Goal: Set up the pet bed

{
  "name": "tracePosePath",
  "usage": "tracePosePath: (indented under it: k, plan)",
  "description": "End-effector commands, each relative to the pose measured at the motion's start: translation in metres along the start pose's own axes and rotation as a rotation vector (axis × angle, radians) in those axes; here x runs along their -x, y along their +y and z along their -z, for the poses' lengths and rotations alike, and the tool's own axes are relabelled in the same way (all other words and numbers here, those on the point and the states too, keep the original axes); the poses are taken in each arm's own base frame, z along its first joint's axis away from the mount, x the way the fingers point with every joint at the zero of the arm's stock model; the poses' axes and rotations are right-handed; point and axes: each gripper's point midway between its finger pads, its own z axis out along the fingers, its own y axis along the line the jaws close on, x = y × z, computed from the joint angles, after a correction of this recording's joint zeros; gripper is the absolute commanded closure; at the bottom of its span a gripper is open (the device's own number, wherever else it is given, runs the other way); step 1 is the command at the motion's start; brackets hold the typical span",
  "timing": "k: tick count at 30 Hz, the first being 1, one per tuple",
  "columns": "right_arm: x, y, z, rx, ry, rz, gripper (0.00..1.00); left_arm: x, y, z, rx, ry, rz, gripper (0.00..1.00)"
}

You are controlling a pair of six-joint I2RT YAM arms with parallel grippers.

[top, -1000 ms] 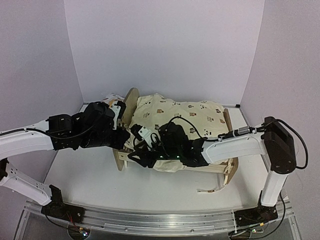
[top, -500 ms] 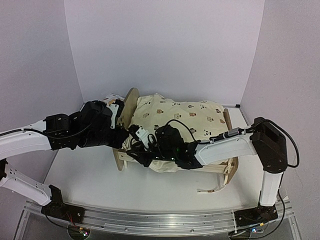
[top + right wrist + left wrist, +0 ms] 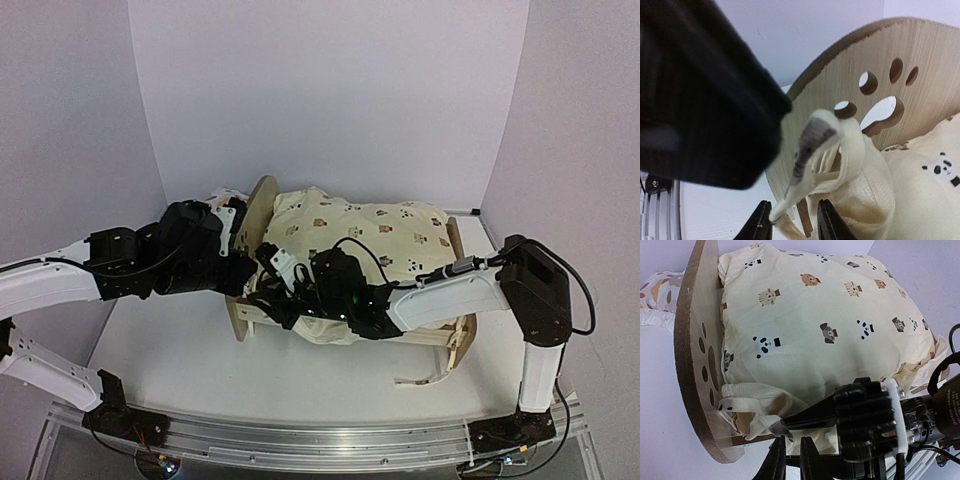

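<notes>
- The small light plywood pet bed (image 3: 262, 210) with rounded paw-print end boards stands mid-counter, lengthwise left to right.
- A cream animal-print quilt (image 3: 370, 225) lies bunched on top of it, covering the base.
- A cream fabric strap with a grey tip (image 3: 852, 150) hangs at the left end board.
- The right claw (image 3: 792, 214) has its jaws apart on either side of that strap, not clamped.
- The left claw (image 3: 792, 450), just beside it, is all but closed, with nothing seen between its fingers.
- A small leaf-print pillow (image 3: 657, 287) lies behind the left end board on the white counter (image 3: 170, 350).
</notes>
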Motion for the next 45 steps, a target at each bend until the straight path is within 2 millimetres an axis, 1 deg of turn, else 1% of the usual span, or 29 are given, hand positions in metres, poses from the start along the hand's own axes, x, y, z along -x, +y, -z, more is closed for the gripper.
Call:
tracePosePath:
  k: [1, 2, 3, 5, 7, 9, 10, 11, 13, 17, 21, 22, 24, 25, 26, 27, 29, 32, 35, 41, 45]
  plan:
    - [0.019, 0.007, -0.002, 0.014, -0.081, 0.006, 0.8, 0.017, 0.001, 0.011, 0.001, -0.063, 0.007, 0.88]
    - [0.018, 0.007, -0.002, 0.009, -0.08, 0.006, 0.88, 0.017, 0.001, 0.011, 0.002, -0.063, 0.007, 0.88]
    - [0.019, 0.007, -0.001, 0.006, -0.082, -0.005, 0.94, 0.017, 0.002, 0.011, 0.003, -0.064, 0.006, 0.88]
    - [0.021, 0.005, 0.002, -0.017, -0.085, -0.028, 1.0, 0.018, 0.003, 0.012, 0.009, -0.066, 0.006, 0.88]
    - [0.023, 0.0, 0.007, -0.053, -0.092, -0.043, 1.0, 0.018, 0.003, 0.013, 0.011, -0.068, 0.006, 0.88]
    - [0.03, -0.001, 0.015, -0.059, -0.104, -0.076, 1.0, 0.018, 0.005, 0.013, 0.014, -0.07, 0.006, 0.87]
    - [0.036, 0.0, 0.018, -0.055, -0.111, -0.097, 1.0, 0.017, 0.005, 0.013, 0.017, -0.07, 0.007, 0.84]
    - [0.041, 0.001, 0.021, -0.05, -0.117, -0.12, 1.0, 0.017, 0.006, 0.013, 0.019, -0.07, 0.008, 0.81]
    - [0.052, 0.001, 0.026, -0.052, -0.11, -0.184, 1.0, 0.017, 0.007, 0.015, 0.021, -0.072, 0.014, 0.72]
    - [0.069, -0.003, 0.036, -0.086, -0.071, -0.299, 1.0, 0.018, 0.009, 0.02, 0.019, -0.08, 0.027, 0.61]
    - [0.078, -0.009, 0.05, -0.117, -0.036, -0.38, 1.0, 0.013, 0.012, 0.021, 0.023, -0.07, 0.035, 0.56]
    - [0.078, -0.01, 0.053, -0.121, -0.013, -0.398, 1.0, 0.011, 0.013, 0.021, 0.026, -0.064, 0.037, 0.54]
    - [0.085, -0.011, 0.058, -0.118, 0.048, -0.417, 1.0, 0.005, 0.016, 0.019, 0.034, -0.048, 0.038, 0.46]
    - [0.083, -0.012, 0.061, -0.119, 0.095, -0.427, 1.0, 0.002, 0.018, 0.019, 0.04, -0.04, 0.04, 0.43]
    - [0.075, -0.015, 0.065, -0.122, 0.152, -0.441, 1.0, -0.001, 0.019, 0.019, 0.042, -0.035, 0.046, 0.41]
    - [0.074, -0.015, 0.066, -0.111, 0.181, -0.453, 1.0, -0.005, 0.021, 0.018, 0.043, -0.027, 0.047, 0.38]
    - [0.062, -0.017, 0.07, -0.099, 0.242, -0.488, 1.0, -0.012, 0.024, 0.016, 0.041, -0.023, 0.051, 0.35]
    - [0.04, -0.022, 0.07, -0.1, 0.312, -0.534, 1.0, -0.025, 0.028, 0.011, 0.049, -0.002, 0.049, 0.34]
    - [0.021, -0.032, 0.069, -0.125, 0.35, -0.571, 1.0, -0.039, 0.034, 0.003, 0.081, 0.042, 0.055, 0.34]
    - [-0.009, -0.041, 0.064, -0.14, 0.411, -0.637, 1.0, -0.072, 0.048, -0.007, 0.13, 0.129, 0.071, 0.3]
    - [-0.027, -0.045, 0.061, -0.156, 0.447, -0.659, 1.0, -0.095, 0.046, -0.016, 0.098, 0.176, 0.098, 0.29]
